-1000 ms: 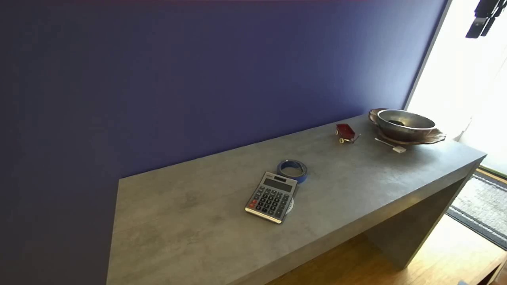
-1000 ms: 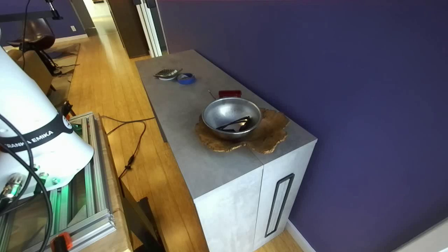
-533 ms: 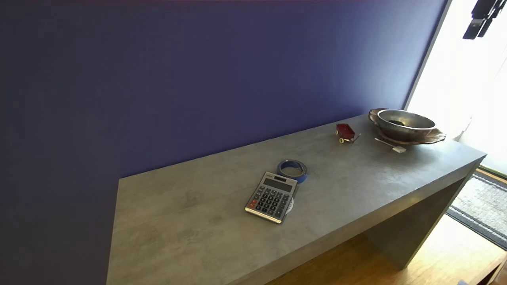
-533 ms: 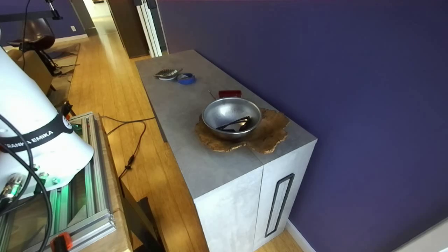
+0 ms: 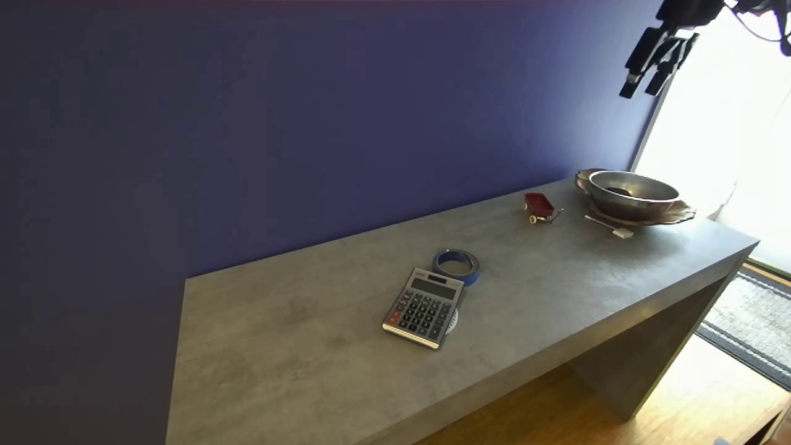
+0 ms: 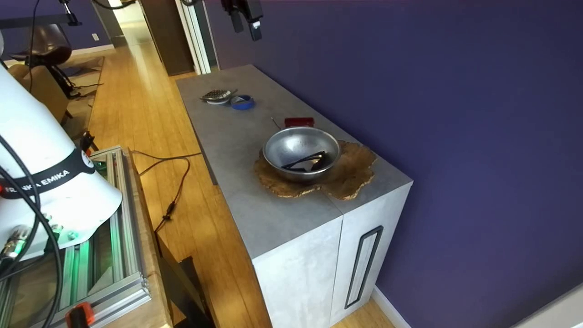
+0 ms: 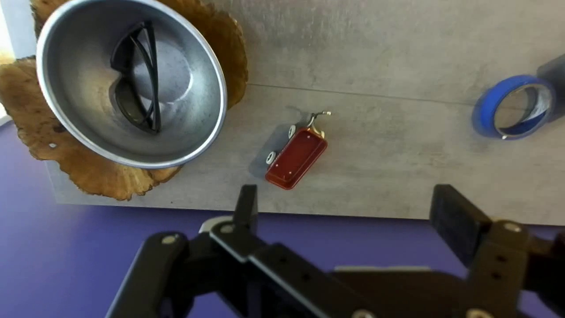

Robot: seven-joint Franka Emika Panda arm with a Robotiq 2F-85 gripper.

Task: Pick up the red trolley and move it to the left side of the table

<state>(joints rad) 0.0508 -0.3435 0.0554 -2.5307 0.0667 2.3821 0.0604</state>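
Note:
The red trolley is a tiny red wagon with white wheels and a thin handle. It stands on the grey table near the back wall. In an exterior view the bowl partly hides the trolley. In the wrist view the trolley lies diagonally, beyond the fingertips and nearer the left finger. My gripper is open and empty, high above the table and tilted. It also shows at the top of an exterior view and in the wrist view.
A metal bowl with dark glasses sits on a wooden slab beside the trolley. A small white-ended stick lies near it. A blue tape roll touches or nearly touches a calculator. A purple wall borders the table's back.
My gripper has moved left and lower from the upper right corner in an exterior view. It has come into sight at the top of the other view. The trolley has not moved.

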